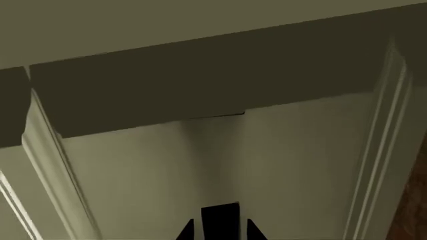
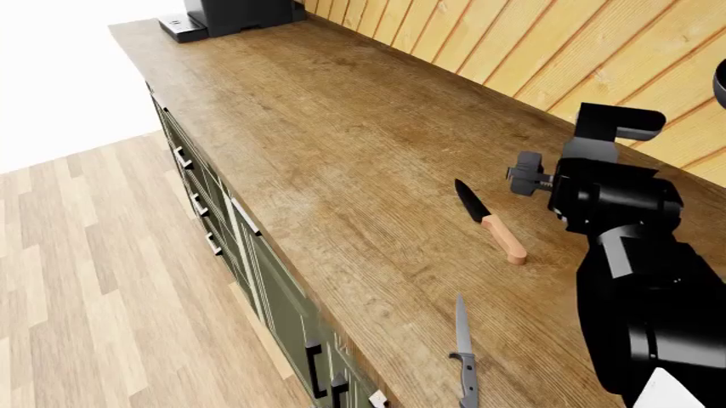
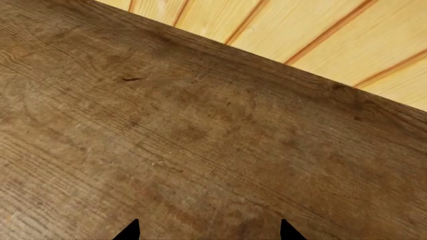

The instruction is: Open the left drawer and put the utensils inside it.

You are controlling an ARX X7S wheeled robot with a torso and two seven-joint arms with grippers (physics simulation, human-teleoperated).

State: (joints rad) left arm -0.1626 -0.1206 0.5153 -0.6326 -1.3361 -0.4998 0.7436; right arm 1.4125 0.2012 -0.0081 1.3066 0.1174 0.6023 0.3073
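- while our right gripper [image 3: 208, 231] hangs over bare countertop [image 2: 340, 144], its jaws stand wide apart, empty.
- our left gripper [image 1: 220, 231] faces a pale panelled drawer front [image 1: 220, 160]; we cannot tell its jaw state.
- wooden-handled knife [image 2: 491, 223] and grey knife [image 2: 464, 350] lie apart on the countertop.

- The wooden-handled knife [image 2: 490, 222] has a black blade and lies flat on the tabletop [image 2: 340, 144], its tip pointing along the counter toward its far end.
- The grey metal knife [image 2: 464, 350] lies flat near the front edge.
- The left drawer [image 2: 183, 156] is closed.
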